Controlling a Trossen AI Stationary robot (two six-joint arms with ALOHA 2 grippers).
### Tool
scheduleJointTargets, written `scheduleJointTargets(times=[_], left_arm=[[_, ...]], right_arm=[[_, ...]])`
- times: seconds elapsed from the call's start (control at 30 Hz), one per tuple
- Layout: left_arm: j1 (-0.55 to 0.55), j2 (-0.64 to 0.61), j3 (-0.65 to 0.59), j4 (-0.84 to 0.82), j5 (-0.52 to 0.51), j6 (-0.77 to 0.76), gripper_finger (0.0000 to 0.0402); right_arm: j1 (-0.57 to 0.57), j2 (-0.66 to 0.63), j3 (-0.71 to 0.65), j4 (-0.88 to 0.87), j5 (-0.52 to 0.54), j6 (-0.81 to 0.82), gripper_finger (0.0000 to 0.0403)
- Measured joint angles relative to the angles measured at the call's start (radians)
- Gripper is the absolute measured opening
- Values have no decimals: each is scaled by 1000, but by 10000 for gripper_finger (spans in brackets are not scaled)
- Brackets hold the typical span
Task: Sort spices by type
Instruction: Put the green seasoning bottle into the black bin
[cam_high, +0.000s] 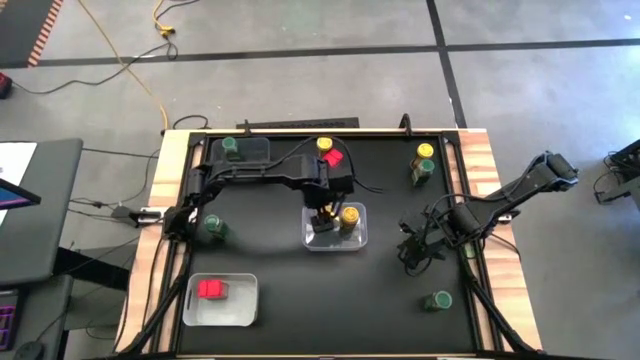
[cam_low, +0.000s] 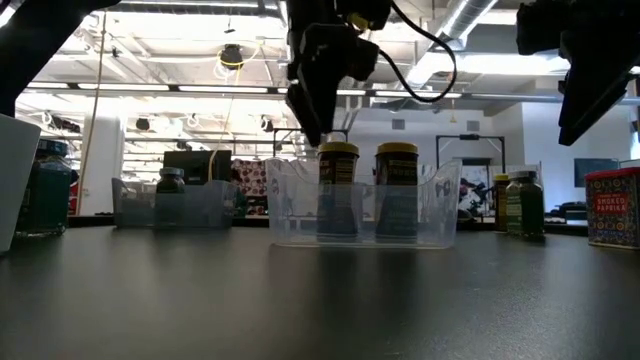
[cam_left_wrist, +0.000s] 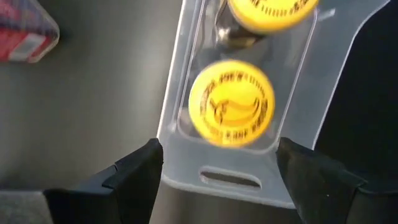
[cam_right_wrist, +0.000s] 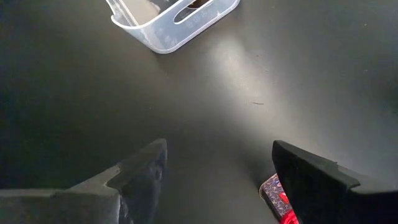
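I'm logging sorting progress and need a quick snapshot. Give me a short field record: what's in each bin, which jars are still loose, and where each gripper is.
centre bin: two yellow-lidded jars
front-left bin: one red tin
back-left bin: one green-lidded jar
loose jars and tins: yellow-lidded jar and red tin at the back centre; yellow-lidded and green-lidded at the back right; green-lidded at the left; green-lidded at the front right; red tin at the right
left gripper: open, above the centre bin, empty
right gripper: open, over the mat on the right, by a red tin, empty

The left gripper (cam_high: 322, 216) hangs at mid-table on its bent arm, pointing down, fingers (cam_left_wrist: 134, 171) spread apart. The right gripper (cam_high: 415, 249) waits toward the right side, jaws apart too.
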Motion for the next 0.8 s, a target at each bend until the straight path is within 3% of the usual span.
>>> scheduleJointTargets(times=[0.47, 0.8], left_arm=[[-9, 0, 40, -253, 9, 98, 301], [6, -123, -3, -204, 40, 296, 301]], right_arm=[[-122, 0, 0, 1, 0, -7, 317], [-213, 0, 21, 7, 0, -105, 317]])
